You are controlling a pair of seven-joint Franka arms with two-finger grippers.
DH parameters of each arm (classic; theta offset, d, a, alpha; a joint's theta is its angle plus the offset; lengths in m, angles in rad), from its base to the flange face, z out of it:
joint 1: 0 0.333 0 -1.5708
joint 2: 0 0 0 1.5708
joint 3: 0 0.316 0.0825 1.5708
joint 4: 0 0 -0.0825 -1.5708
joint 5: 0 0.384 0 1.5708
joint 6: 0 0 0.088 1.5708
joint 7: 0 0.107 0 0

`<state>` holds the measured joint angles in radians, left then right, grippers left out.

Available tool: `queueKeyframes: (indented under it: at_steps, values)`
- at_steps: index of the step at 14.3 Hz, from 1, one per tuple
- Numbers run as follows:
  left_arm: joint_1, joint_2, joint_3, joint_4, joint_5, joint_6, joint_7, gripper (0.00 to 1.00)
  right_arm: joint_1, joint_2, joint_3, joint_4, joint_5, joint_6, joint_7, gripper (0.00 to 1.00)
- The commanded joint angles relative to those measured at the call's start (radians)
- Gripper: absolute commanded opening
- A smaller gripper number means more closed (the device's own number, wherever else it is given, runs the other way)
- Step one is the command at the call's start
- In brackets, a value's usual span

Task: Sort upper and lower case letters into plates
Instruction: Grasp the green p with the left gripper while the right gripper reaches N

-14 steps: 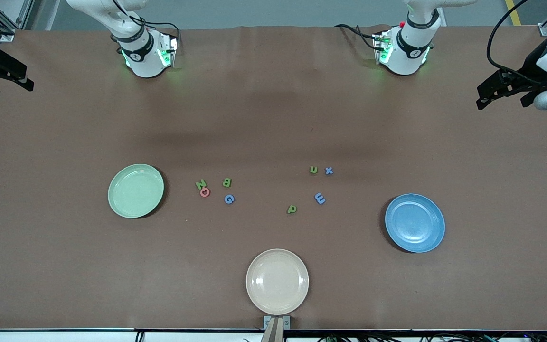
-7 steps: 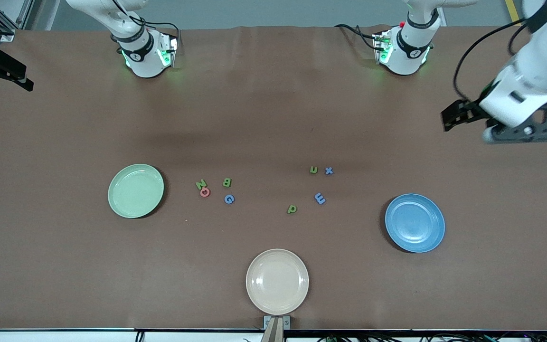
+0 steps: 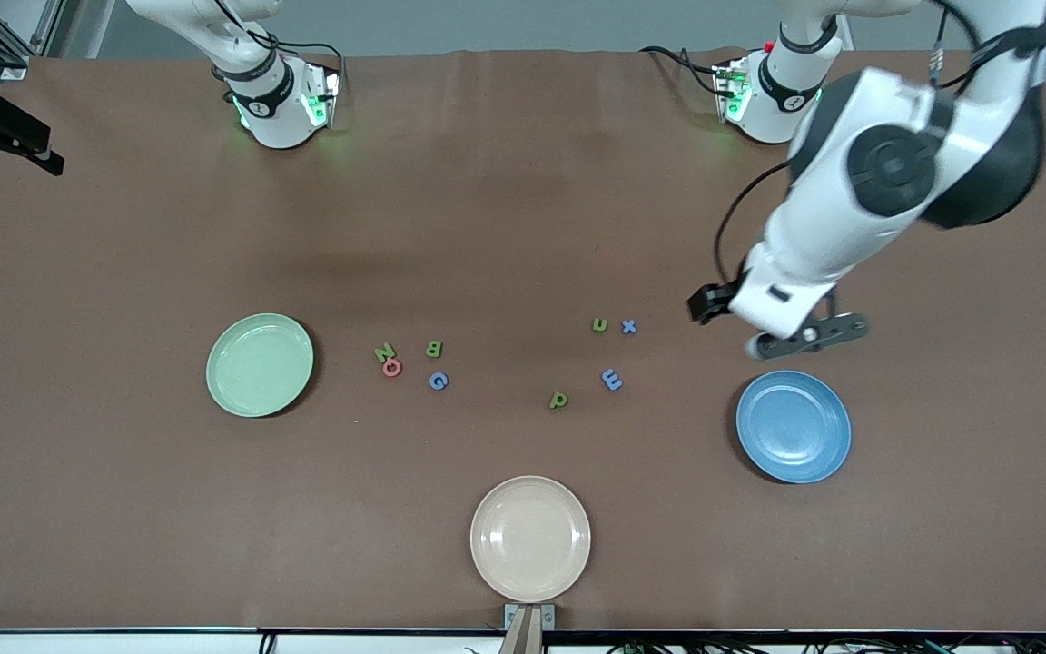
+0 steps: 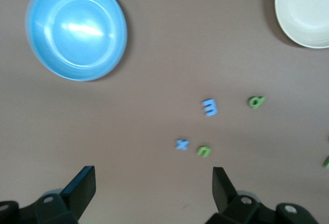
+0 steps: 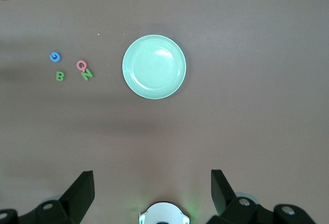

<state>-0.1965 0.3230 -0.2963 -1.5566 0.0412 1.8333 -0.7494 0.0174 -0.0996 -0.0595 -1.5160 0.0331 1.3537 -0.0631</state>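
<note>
Front view: green N [image 3: 384, 352] touching pink O [image 3: 391, 368], with B [image 3: 434, 348] and G [image 3: 438, 381], lie near the mint plate [image 3: 260, 365]; n [image 3: 600, 324], x [image 3: 629, 326], m [image 3: 611, 379], p [image 3: 558, 400] nearer the blue plate [image 3: 794, 426]. Left gripper [image 4: 154, 183] – jaws apart, empty – hovers beside x, its fingers visible here. Right gripper [image 5: 152, 184], at the edge, waits with jaws apart.

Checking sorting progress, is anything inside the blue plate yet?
Nothing: the blue plate is fully visible and empty in the front and left wrist views. All letters lie on the table.
</note>
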Motion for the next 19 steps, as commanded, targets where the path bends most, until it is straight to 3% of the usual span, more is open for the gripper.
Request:
queueKeyframes:
  at_steps: [1, 3, 6, 8, 11, 13, 16, 19]
  values:
    - [-0.056, 0.103, 0.0, 0.033, 0.02, 0.075, -0.135, 1.0, -0.005, 0.021, 0.0, 0.01, 0.002, 0.028, 0.002, 1.0]
    - [-0.102, 0.175, 0.003, 0.04, 0.022, 0.138, -0.273, 1.0, -0.007, 0.058, -0.002, 0.005, -0.001, 0.057, 0.002, 1.0]
    - [-0.147, 0.263, 0.009, 0.058, 0.048, 0.248, -0.434, 1.0, -0.005, 0.191, -0.002, 0.013, -0.016, 0.114, 0.0, 1.0]
    - [-0.187, 0.368, 0.012, 0.149, 0.054, 0.299, -0.572, 0.99, -0.005, 0.265, 0.0, 0.011, -0.006, 0.145, 0.0, 1.0]
    - [-0.283, 0.494, 0.101, 0.265, 0.052, 0.314, -0.689, 0.94, 0.042, 0.314, 0.029, -0.006, 0.024, 0.207, 0.002, 1.0]
    - [-0.346, 0.533, 0.176, 0.282, 0.046, 0.362, -0.711, 0.85, 0.05, 0.324, 0.075, -0.071, 0.04, 0.307, 0.003, 1.0]
    - [-0.371, 0.609, 0.184, 0.357, 0.048, 0.363, -0.716, 0.79, 0.073, 0.322, 0.133, -0.202, 0.071, 0.448, 0.003, 1.0]
    - [-0.408, 0.651, 0.216, 0.38, 0.046, 0.365, -0.714, 0.76, 0.137, 0.322, 0.133, -0.353, 0.071, 0.654, 0.011, 1.0]
